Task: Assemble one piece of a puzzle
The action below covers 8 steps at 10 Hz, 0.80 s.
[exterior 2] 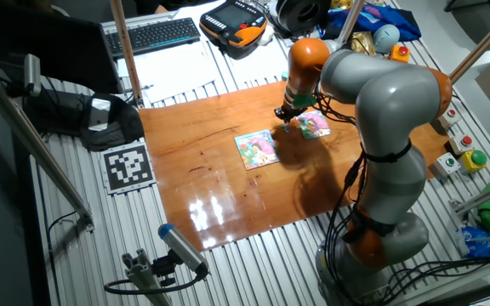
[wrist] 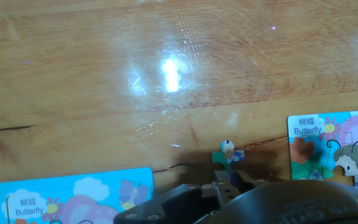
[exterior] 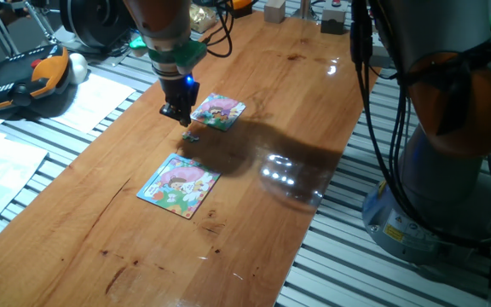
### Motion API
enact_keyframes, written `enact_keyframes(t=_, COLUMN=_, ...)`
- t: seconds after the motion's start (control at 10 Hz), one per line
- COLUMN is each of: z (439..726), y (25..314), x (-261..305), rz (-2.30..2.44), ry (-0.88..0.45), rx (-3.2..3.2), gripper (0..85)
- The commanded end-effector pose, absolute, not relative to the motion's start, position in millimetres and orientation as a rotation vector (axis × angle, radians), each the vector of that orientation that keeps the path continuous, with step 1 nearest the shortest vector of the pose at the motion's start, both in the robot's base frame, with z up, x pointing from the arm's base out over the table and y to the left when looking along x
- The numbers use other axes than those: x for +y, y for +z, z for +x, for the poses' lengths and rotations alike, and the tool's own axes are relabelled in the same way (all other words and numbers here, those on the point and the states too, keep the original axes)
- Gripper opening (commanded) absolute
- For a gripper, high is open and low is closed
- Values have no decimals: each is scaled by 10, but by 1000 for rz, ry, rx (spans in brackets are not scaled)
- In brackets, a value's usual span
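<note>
Big silver-grey arm (exterior 2: 390,110) with rounded orange joint bands, black cables trailing down its side; a yellow label on the grey base (exterior: 416,230); teal collar at the wrist, small blue light above the black gripper (exterior: 177,112)

So the counter (exterior: 254,102) is a glossy wooden slab with light glare on it, sitting on a ribbed metal frame. Two square puzzles lie flat on it, well apart: the smaller puzzle (exterior: 218,111) in pink and green, and a bigger blue-bordered puzzle (exterior: 179,185). Between them sits a tiny piece (exterior: 192,134), closer to the smaller one.
</note>
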<state>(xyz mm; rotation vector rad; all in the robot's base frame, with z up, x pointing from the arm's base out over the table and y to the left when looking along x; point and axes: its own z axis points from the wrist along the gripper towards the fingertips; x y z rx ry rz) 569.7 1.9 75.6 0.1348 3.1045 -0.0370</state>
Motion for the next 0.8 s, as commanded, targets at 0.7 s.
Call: enact_keyframes(t=0.7, z=5696, y=565, x=-28, rz=103, ry=-45, rx=3095, gripper=340)
